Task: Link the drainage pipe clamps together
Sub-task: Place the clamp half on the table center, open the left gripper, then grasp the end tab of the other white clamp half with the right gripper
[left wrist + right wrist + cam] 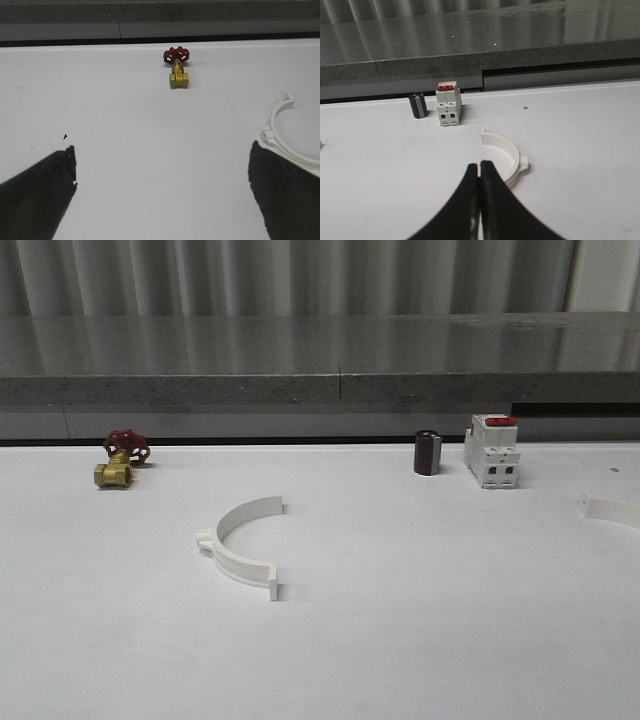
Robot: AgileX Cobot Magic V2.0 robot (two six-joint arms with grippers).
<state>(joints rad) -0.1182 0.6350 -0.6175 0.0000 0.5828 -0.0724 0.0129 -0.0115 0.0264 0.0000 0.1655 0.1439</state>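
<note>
- The white table spans the whole scene, with a grey ledge running along its far edge.
- One white clamp half lies flat near the middle of the table, slightly left, its open side facing right; small tabs show at both ends and on its outer curve.
- The other clamp half lies well apart at the table's right edge, just beyond the right gripper's tips.
- The left gripper hovers over bare table with its dark fingers spread wide, nothing between them.
- The right gripper has its fingers pressed together, gripping nothing.
- A white breaker with a red top stands far right.
- A brass valve with a red handwheel sits far left.
- A small dark cylinder stands just left of the breaker.
</note>
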